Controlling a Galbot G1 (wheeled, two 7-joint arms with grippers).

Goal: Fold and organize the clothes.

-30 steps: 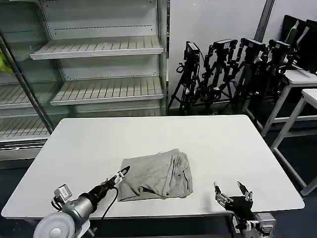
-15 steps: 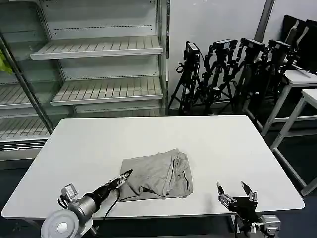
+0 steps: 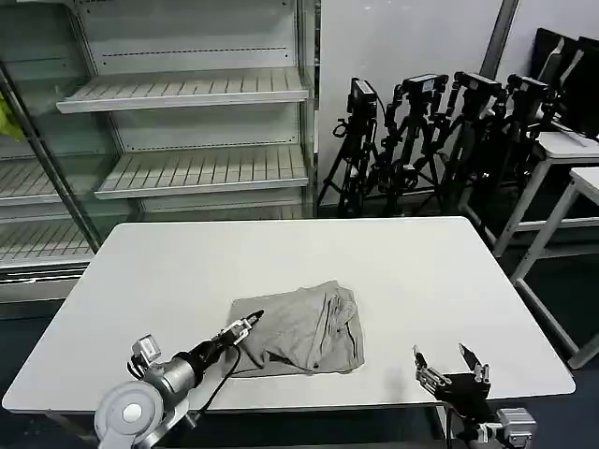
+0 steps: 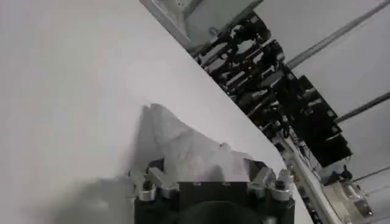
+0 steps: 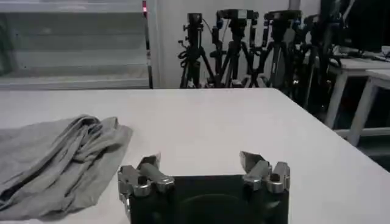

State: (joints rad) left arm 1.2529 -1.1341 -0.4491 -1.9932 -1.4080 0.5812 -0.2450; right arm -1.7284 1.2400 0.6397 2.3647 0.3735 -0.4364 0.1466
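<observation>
Now tidying: left gripper [image 3: 247, 325], fingers closing, over shirt [image 3: 304, 327] edge; next, finish closing and pinch.

Wide bare table [image 3: 187, 262] all around the shirt [image 3: 304, 329]; left gripper [image 3: 245, 326] crowds its near-left corner, right gripper [image 3: 451, 367] sits apart.

The shirt [image 3: 299, 329] lies on the table [image 3: 168, 271], at lower centre of the head view. The left gripper [image 3: 245, 325] sits at the shirt's lower-left edge. The right gripper [image 3: 452, 367] is at lower right, well apart from the shirt. Shelving [image 3: 187, 122] fills the upper left; tripods [image 3: 430, 131] stand at upper right.
</observation>
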